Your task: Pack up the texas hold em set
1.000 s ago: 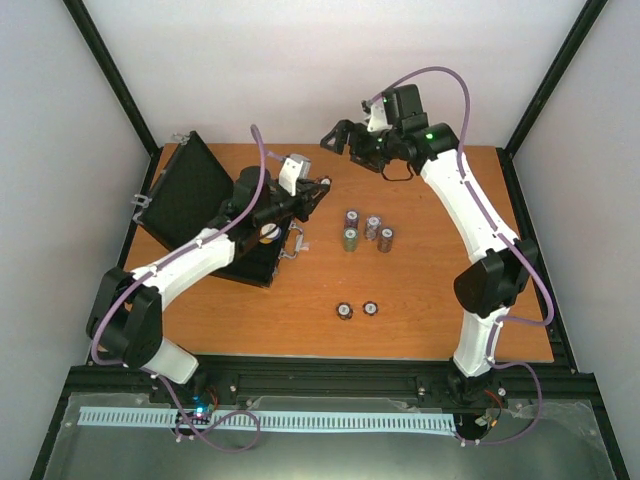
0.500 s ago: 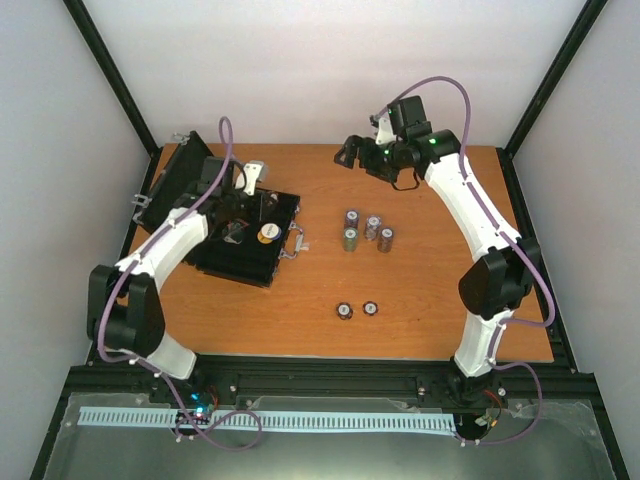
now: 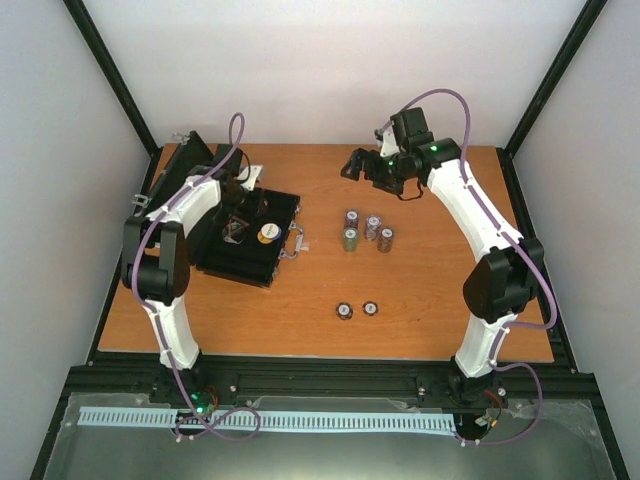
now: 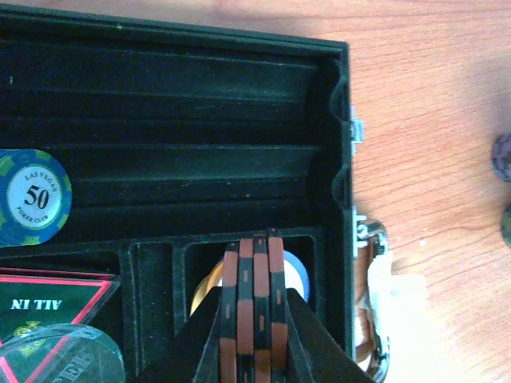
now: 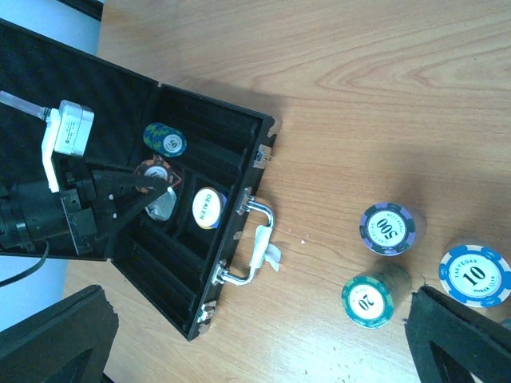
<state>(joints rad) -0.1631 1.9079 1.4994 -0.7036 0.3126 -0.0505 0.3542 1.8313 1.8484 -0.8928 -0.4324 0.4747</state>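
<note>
**Table:** The wooden table point(image 3: 420, 330) is carrying the whole set.

**Case:** The black case point(image 3: 240, 265) is lying open on the left part of the table. Its lid point(image 3: 188, 152) is standing raised on the far-left side. Its silver handle point(image 5: 251, 239), which is carrying a white tag, is facing right towards the loose chips.

**Left gripper:** My left gripper point(image 4: 255, 351) is hanging over the tray of the case. It is clamping a small stack of brown-and-black striped chips point(image 4: 254, 279) on edge between its fingers. The stack is sitting over a small compartment on the handle side, where a blue chip point(image 4: 299, 275) is lying.

**Right gripper:** My right gripper point(image 3: 355, 165) is hovering over the far middle of the table. Its jaws are standing wide apart and holding nothing.

**Loose chips:** Four chip stacks point(image 3: 373, 225) are standing together right of the case. Among them are a purple 500 point(image 5: 388, 229), a green 20 point(image 5: 367, 301) and a blue 10 point(image 5: 474, 275).

**Contents of the case:**
- A white dealer disc point(image 5: 208, 207) is lying beside the handle side.
- A stack of blue 50 chips point(image 4: 32, 197) is resting in the grooves.
- A triangular "ALL IN" token point(image 4: 48, 307) is lying with a clear disc point(image 4: 60, 355) overlapping it.

**Small pieces:** Two small round discs point(image 3: 344, 312) are lying side by side nearer my bases, well apart from the stacks.
</note>
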